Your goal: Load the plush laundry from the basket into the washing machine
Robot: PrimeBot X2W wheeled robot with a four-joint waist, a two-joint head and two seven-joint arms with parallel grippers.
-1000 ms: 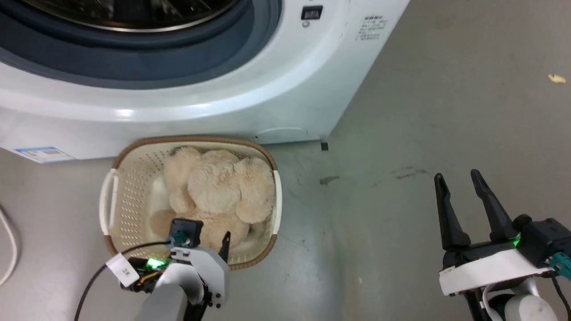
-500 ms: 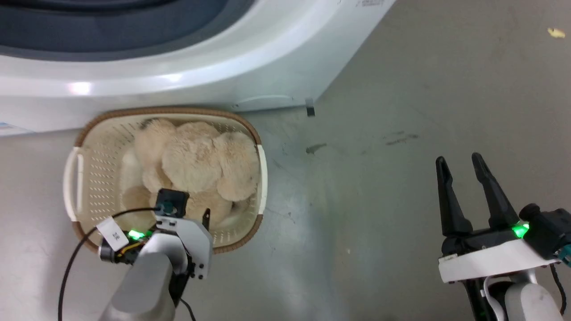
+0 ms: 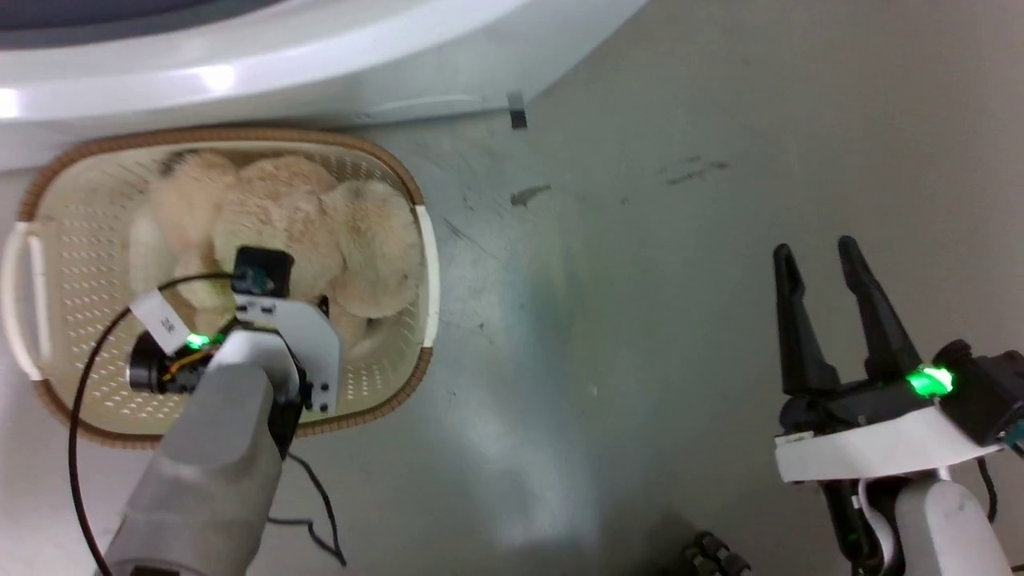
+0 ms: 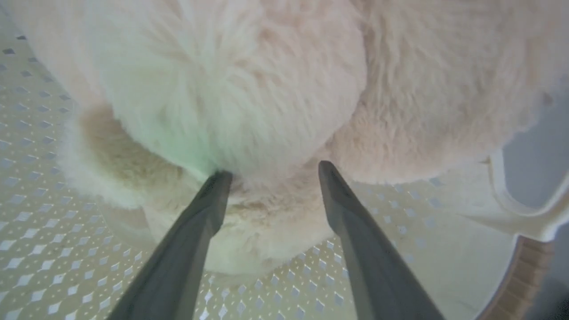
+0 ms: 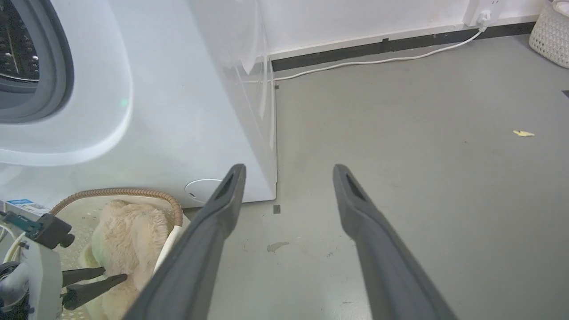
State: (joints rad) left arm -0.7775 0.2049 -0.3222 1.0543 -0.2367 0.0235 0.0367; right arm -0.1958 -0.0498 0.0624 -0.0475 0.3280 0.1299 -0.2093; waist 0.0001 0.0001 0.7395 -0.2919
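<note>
Down in the basket (image 3: 72, 264) the plush laundry (image 4: 275, 89) lies unlifted; my left fingers (image 4: 200, 231), spread wide, touch its fur. Right fingers (image 3: 792, 320) hang apart, empty. The whole trip to the washing machine (image 3: 280, 56) remains.

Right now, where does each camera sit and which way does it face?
Left wrist: on the left arm, facing into the basket at the plush laundry; open left hand touching it.
Right wrist: on the right arm, facing the washing machine and floor; open right hand.
Head: above, looking down at basket and floor; both hands, left forearm.
Shared: head and right wrist both show basket, plush laundry, left hand.
</note>
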